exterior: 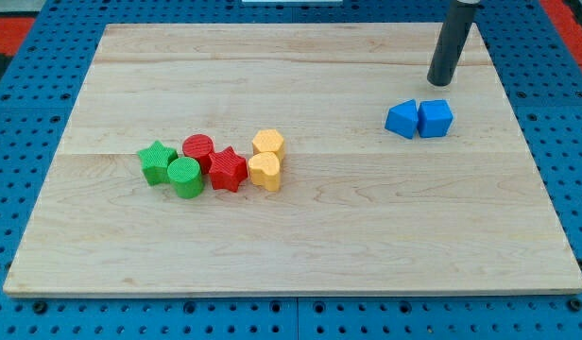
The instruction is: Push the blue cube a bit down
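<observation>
Blue cube (pixel 436 119) lying near and just below my tip (pixel 441 82), not touching, with a second blue block (pixel 402 119) touching its left side; no fingers, only rod.

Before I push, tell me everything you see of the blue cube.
The blue cube is a small, matte, solid-blue block that looks like plastic, resting flat on the wooden board near the view's upper right. Its top face and two side faces show. Its left side touches, or nearly touches, a second blue block of a more angular shape. My tip sits just above it toward the view's top, with a narrow gap between them.
</observation>
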